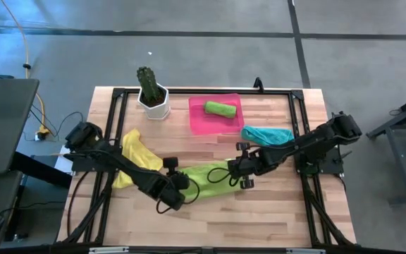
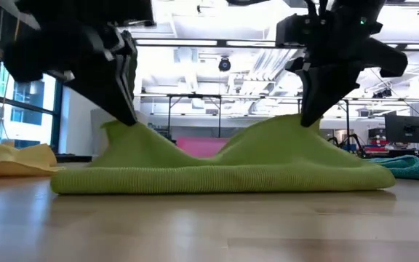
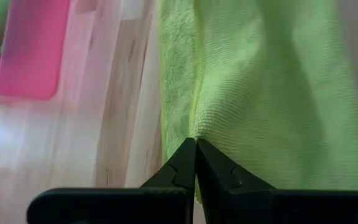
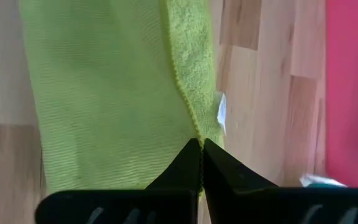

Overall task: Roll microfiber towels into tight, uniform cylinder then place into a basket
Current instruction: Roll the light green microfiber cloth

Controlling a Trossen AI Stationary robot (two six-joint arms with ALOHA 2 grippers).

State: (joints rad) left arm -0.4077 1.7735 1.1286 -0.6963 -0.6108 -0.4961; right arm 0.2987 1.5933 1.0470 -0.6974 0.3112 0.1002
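Observation:
A lime green towel [image 1: 206, 175] lies folded along the middle of the table, its lower layer flat on the wood [image 2: 217, 178]. My left gripper [image 1: 182, 180] is shut on its left part and my right gripper [image 1: 235, 169] is shut on its right part. Each raises the upper layer into a peak. The pink basket [image 1: 199, 123] stands at the far middle with a rolled green towel [image 1: 219, 109] in it. A yellow towel [image 1: 136, 156] lies at the left and a teal towel [image 1: 266, 134] at the right. My left gripper pinches the towel's stitched edge [image 3: 194, 132] between its two fingertips, slanting down from the left. The cloth rises to a peak [image 2: 122, 129] at the fingers, and the rest slopes down onto the table. My right gripper pinches the same stitched edge [image 4: 196, 134] farther right, only at its fingertips, pointing steeply down. The cloth forms a second peak [image 2: 297, 124] there, sags slack between the two holds, and rests on the table below.
A white pot with a green cactus [image 1: 152, 95] stands left of the basket at the far edge. A black frame [image 1: 298, 127] runs around the table top. Bare wood lies along the near edge [image 1: 210, 222].

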